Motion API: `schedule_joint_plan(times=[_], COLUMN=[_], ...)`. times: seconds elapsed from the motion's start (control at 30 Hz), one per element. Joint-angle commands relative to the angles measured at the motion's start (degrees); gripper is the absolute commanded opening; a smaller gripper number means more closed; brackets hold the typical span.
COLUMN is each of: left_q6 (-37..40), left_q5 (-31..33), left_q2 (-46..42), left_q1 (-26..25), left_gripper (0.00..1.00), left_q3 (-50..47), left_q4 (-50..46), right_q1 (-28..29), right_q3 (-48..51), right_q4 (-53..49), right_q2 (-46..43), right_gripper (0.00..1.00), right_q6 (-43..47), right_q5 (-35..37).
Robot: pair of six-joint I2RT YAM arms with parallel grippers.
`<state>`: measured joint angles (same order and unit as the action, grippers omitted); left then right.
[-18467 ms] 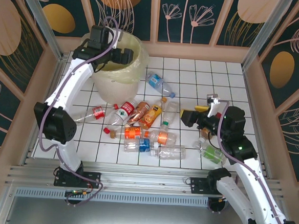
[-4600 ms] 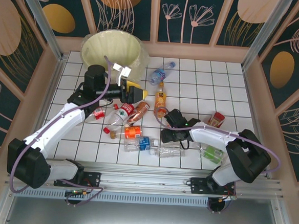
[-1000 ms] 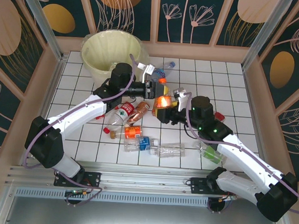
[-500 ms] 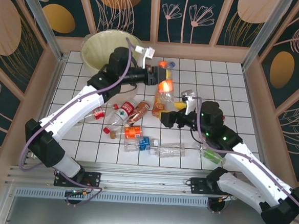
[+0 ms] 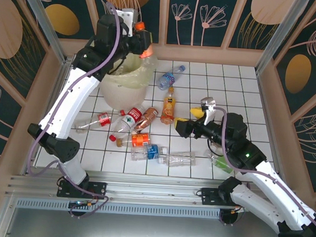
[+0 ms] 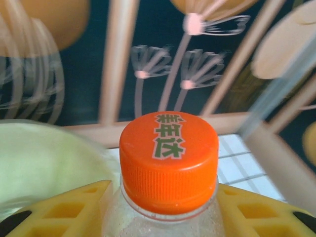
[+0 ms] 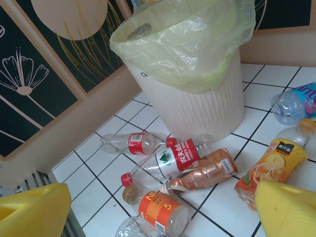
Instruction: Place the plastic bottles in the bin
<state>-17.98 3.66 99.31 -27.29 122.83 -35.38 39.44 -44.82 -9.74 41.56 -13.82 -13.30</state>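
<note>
Our left hand (image 5: 141, 40) pinches an orange-capped bottle (image 6: 169, 158) above the bin (image 5: 116, 93); our right hand (image 5: 188, 117) is spread over the table (image 5: 225, 85).

In the left wrist view our yellow fingers (image 6: 59, 210) sit on either side of the bottle just under its cap, with the bin's pale yellow liner (image 6: 44, 158) low on the left. From above, we see the bottle raised at the bin's far right rim. The right hand's fingers stand wide with nothing between them, beside an orange juice bottle (image 5: 169, 106). Other bottles lie on the white tiles: a blue-labelled one (image 5: 168, 78) right of the bin, a red-labelled one (image 5: 130, 118) and a copper one (image 5: 147, 118) side by side in front of it, and a green one (image 5: 222, 163) off to the right.
</note>
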Motion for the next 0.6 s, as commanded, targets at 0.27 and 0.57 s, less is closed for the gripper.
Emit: schedule_joint_plan(times=[0.27,0.57], left_q6=[10.3,11.3], left_q5=[17.3,15.6], left_q2=[6.9,12.4], left_q1=[5.8,9.1], left_gripper=[0.45,0.44], left_q3=[1.9,2.1], left_q4=[-5.8,-10.8], right_q1=[0.0,0.0], right_q3=[1.0,0.8], right_q4=[0.1,-0.9], right_q2=[0.5,1.4], right_gripper=[0.96,0.96], right_q6=[0.1,-0.1], right_q5=[0.6,0.5])
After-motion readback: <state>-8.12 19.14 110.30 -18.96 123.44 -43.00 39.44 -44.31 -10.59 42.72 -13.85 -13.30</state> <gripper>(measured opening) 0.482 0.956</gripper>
